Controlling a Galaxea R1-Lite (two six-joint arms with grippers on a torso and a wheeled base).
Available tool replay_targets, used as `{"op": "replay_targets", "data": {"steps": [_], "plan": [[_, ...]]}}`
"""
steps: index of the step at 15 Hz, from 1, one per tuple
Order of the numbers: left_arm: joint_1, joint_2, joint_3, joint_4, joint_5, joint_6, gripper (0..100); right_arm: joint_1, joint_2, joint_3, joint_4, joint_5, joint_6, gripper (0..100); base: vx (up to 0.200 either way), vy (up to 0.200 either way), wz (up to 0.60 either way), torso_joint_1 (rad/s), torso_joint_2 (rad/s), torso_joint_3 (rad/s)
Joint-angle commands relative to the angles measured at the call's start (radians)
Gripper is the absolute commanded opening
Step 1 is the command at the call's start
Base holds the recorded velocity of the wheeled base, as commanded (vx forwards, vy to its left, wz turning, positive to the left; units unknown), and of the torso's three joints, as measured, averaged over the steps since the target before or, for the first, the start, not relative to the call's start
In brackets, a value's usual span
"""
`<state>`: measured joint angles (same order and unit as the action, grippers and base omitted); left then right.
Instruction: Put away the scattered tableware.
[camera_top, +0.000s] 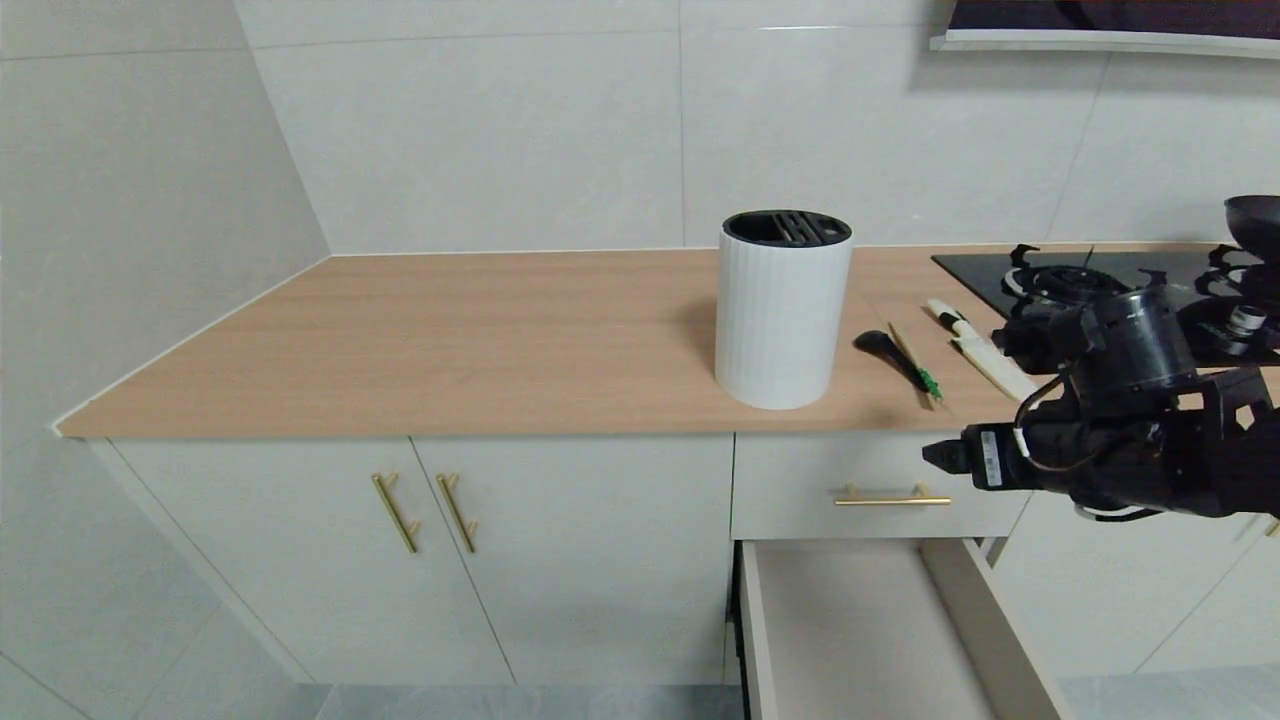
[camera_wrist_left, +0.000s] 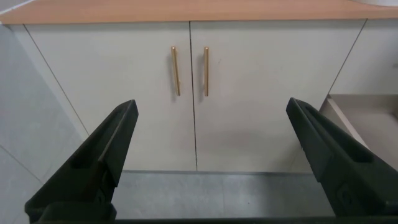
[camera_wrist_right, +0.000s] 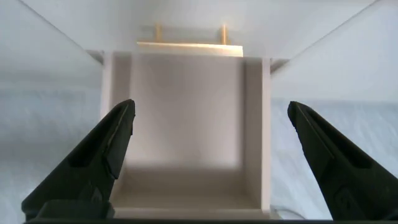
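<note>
We judge the task barely begun, since every piece of tableware we can see lies on the countertop and none has been put away. Right of centre in the head view stands the white ribbed utensil holder with its black slotted top. Nothing sticks out of the slots. Just to its right lie three pieces:

- a black spoon nearest the holder
- what look like wooden chopsticks with a green end, crossing the spoon's handle
- a white-handled knife farther right, beside the gas hob at the upper right

At the lower right of the frame a drawer stands pulled out under a closed one, so a place to put things seems ready.

The right gripper hangs above that open drawer with its fingers spread wide and nothing between them. The left gripper faces the cabinet doors, also spread apart and holding nothing.

What is left, as we read it, is all of it: picking up the spoon, chopsticks and knife and stowing each one.
</note>
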<state>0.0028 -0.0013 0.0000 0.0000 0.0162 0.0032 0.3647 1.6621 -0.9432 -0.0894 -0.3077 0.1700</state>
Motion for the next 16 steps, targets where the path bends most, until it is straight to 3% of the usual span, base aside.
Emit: {"op": "replay_targets", "data": {"steps": [1,3,7,16], "plan": [[0.000,0.001,0.000,0.000,0.001,0.000,100,-0.021,0.013,-0.098,-0.023,0.005,-0.027,100,0.000,0.000,0.00,0.000,0.00,0.000],[0.000,0.001,0.000,0.000,0.001,0.000,100,-0.039,0.059,-0.240,0.017,0.007,-0.026,100,0.000,0.000,0.00,0.000,0.00,0.000],[0.000,0.001,0.000,0.000,0.001,0.000,100,-0.043,0.125,-0.370,0.105,0.010,0.029,100,0.000,0.000,0.00,0.000,0.00,0.000],[0.000,0.001,0.000,0.000,0.001,0.000,100,-0.095,0.311,-0.388,-0.004,0.015,0.065,100,0.000,0.000,0.00,0.000,0.00,0.000]]}}
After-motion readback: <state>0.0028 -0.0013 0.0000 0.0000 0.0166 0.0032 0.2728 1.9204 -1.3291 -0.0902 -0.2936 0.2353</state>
